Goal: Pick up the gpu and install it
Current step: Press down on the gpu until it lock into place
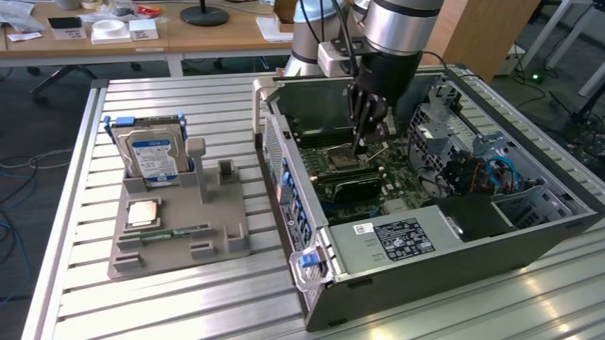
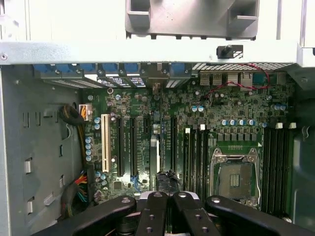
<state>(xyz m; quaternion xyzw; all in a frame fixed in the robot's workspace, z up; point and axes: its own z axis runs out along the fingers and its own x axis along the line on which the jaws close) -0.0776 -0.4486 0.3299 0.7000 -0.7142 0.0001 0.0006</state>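
In the exterior view, the gripper (image 1: 364,147) hangs down inside the open computer case (image 1: 426,283). Its fingers are pressed together. Just below it a flat black card, the gpu (image 1: 355,186), stands on its edge among the slots. The grey holder (image 1: 180,234) on the table keeps the hard drive (image 1: 151,159).

In the wrist view, the closed gripper (image 2: 167,199) sits right over the gpu (image 2: 166,179), which looks like a thin dark strip on the green board (image 2: 147,105). The fingers don't pinch the card; whether they touch it is hard to tell.

To do this well, the card should stay straight up and in line with its slot (no leaning!), and the push should be gentle and even.
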